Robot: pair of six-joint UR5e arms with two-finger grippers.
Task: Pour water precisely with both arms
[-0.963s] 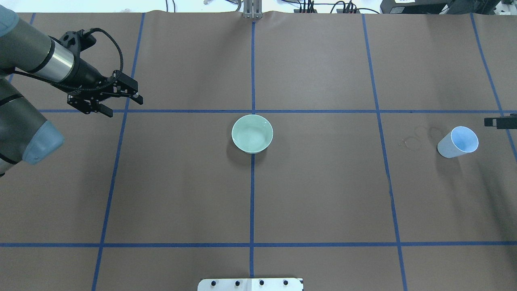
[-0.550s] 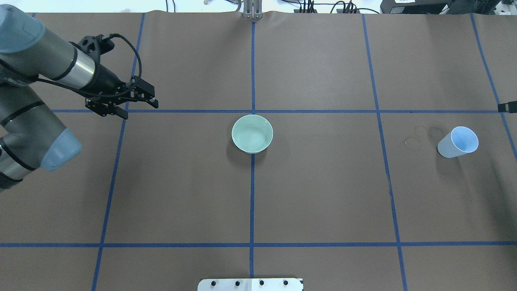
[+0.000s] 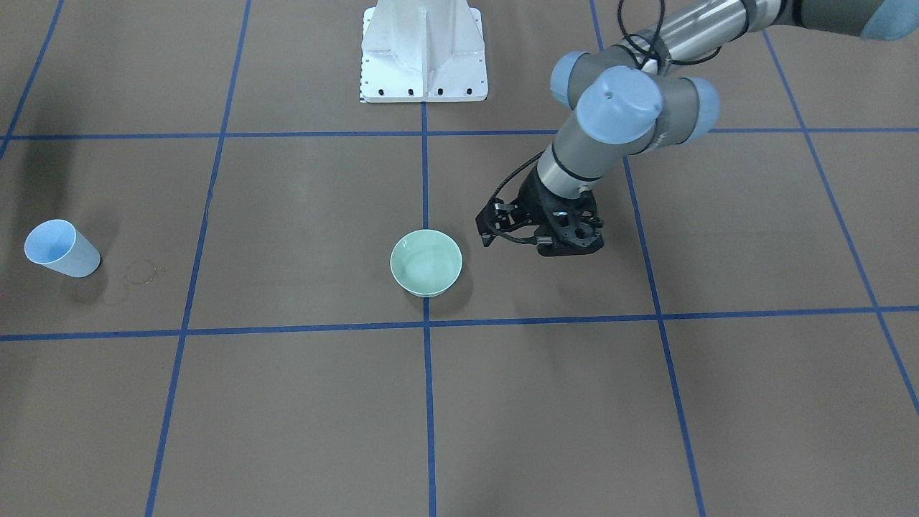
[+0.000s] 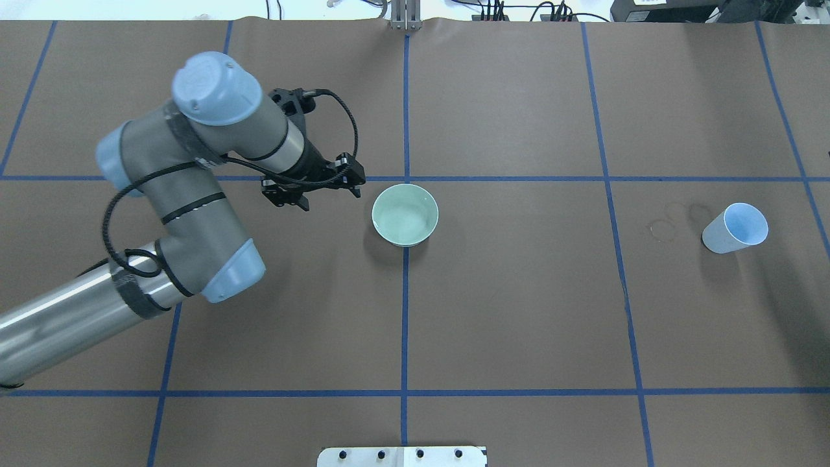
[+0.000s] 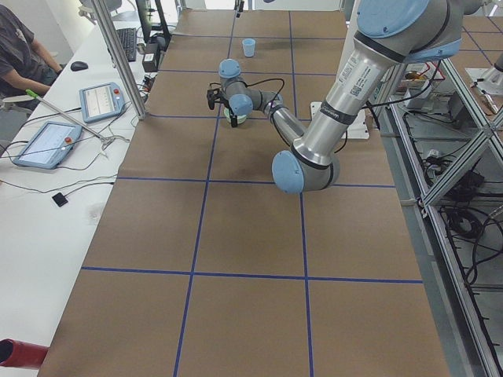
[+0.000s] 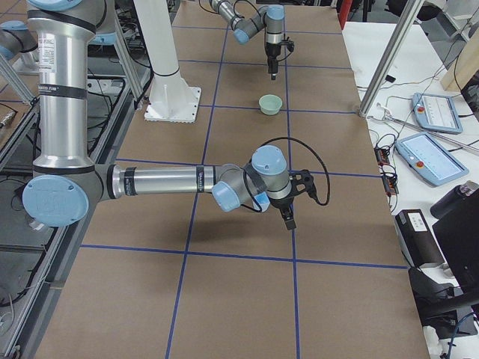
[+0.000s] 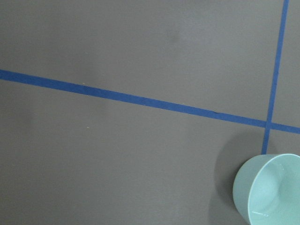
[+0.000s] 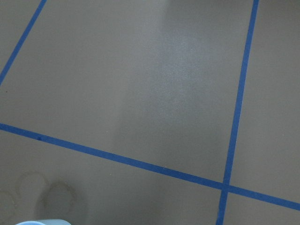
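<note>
A pale-green bowl (image 4: 405, 217) (image 3: 426, 264) sits at the table's centre; its rim also shows at the lower right of the left wrist view (image 7: 269, 192). My left gripper (image 4: 331, 198) (image 3: 528, 244) hovers open and empty, just left of the bowl in the overhead view. A pale-blue cup (image 4: 736, 228) (image 3: 61, 249) stands at the far right. My right gripper (image 6: 289, 215) shows only in the exterior right view, open and empty. I cannot make out the water in the bowl or the cup.
Faint ring stains (image 4: 661, 228) mark the paper beside the cup. The white pedestal (image 3: 423, 50) stands at the robot's edge. Blue tape lines grid the brown table. A person (image 5: 20, 47) sits at a side desk with tablets (image 5: 100, 100).
My left arm has swung from the table's far left towards the centre, bringing its open gripper close beside the bowl. The right gripper's tip has left the overhead view's right edge.
</note>
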